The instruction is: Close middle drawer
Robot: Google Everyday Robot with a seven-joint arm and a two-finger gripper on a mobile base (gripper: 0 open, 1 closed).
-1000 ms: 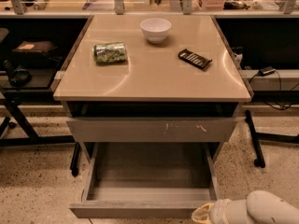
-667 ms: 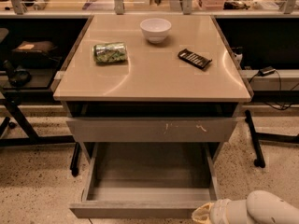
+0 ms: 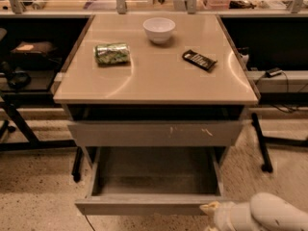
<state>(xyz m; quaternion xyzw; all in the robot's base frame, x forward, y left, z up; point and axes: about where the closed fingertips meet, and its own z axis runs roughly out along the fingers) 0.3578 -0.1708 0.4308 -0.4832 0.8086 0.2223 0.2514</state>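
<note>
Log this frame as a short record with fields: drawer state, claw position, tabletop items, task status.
middle drawer: pulled far out, grey box body exposed
upper drawer: front with pale scratches, standing slightly out under the tabletop
claw: low at the right, at the right end of the middle drawer's front panel; contact cannot be told
table: holds a white bowl at the back, a green item lying at the left, a dark packet at the right
task status: drawer not yet closed

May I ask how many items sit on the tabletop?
3: white bowl at back, green item left, dark bar right. The gripper sits by the open middle drawer's front-right corner.
</note>
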